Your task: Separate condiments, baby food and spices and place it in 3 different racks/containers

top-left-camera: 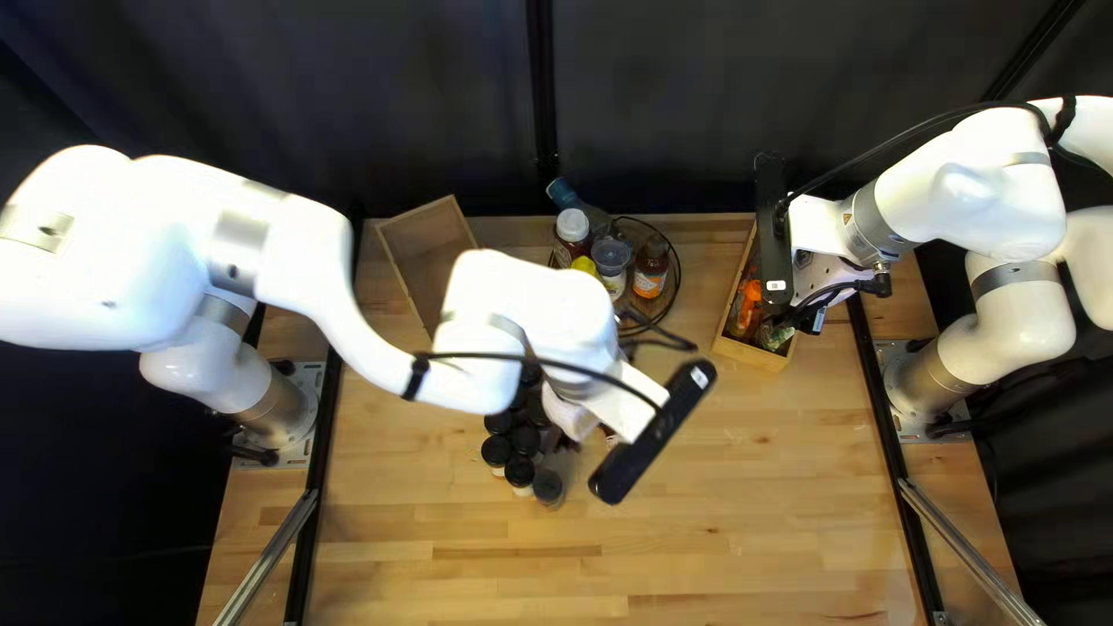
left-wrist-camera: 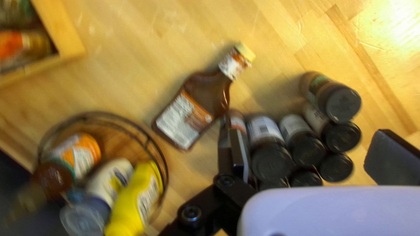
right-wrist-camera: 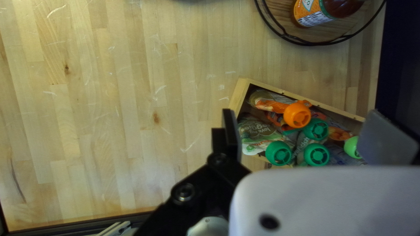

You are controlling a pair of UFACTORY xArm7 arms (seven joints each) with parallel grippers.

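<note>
My left gripper (top-left-camera: 583, 408) is over the middle of the table, by black-capped spice jars (top-left-camera: 519, 475). In the left wrist view the gripper (left-wrist-camera: 316, 153) is open, with jars (left-wrist-camera: 302, 148) beyond and between its fingers. A brown sauce bottle (left-wrist-camera: 203, 98) lies ahead of the jars. The round wire rack (left-wrist-camera: 151, 142) holds a yellow bottle (left-wrist-camera: 142, 199) and other condiments. At the right of the top left view, my right gripper (top-left-camera: 821, 269) is above a wooden box (top-left-camera: 751, 351). The right wrist view shows the gripper (right-wrist-camera: 308, 135) open over capped pouches (right-wrist-camera: 262, 133) in that box.
Another wooden box (top-left-camera: 446, 232) stands tilted in angle left of the wire rack, partly behind my left arm. A blue-capped bottle (top-left-camera: 565, 195) leans out at the rack's far side. Dark curtains hang behind the table's far edge.
</note>
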